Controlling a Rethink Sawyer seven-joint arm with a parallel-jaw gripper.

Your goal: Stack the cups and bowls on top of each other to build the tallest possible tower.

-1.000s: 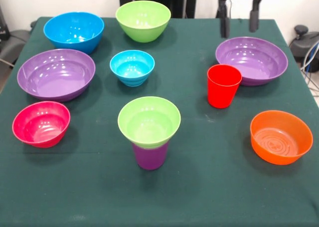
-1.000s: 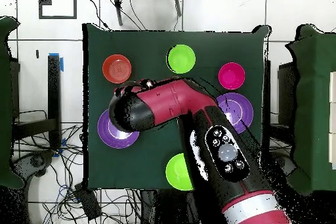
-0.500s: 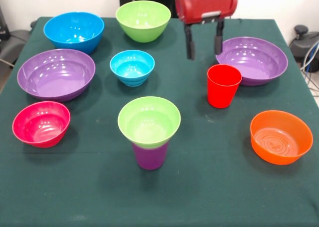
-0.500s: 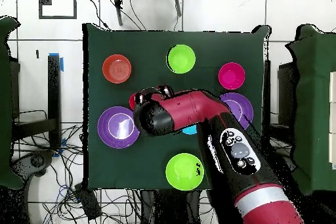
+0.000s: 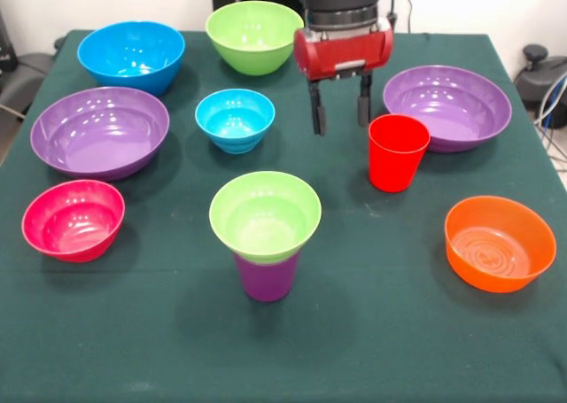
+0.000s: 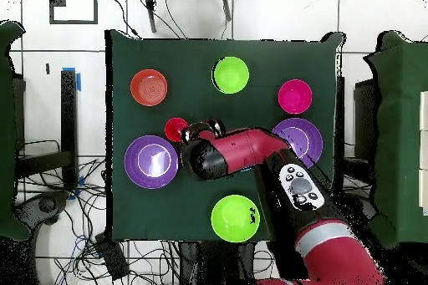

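My gripper (image 5: pixel 339 120) hangs open and empty just left of the red cup (image 5: pixel 398 152), its tips above the cloth between that cup and the small blue bowl (image 5: pixel 235 120). The tower is a small lime green bowl (image 5: pixel 266 215) seated on the purple cup (image 5: pixel 266 277) at the front middle. In the overhead view the gripper (image 6: pixel 203 128) is right of the red cup (image 6: pixel 175 129), and the arm hides the small blue bowl.
Around the table stand a large blue bowl (image 5: pixel 131 56), a large lime green bowl (image 5: pixel 254 35), purple bowls at left (image 5: pixel 99 130) and right (image 5: pixel 447 106), a pink bowl (image 5: pixel 73 219) and an orange bowl (image 5: pixel 500 243).
The gripper has come from above the right purple bowl leftward and down to beside the red cup. It stays open. No cup or bowl has moved.
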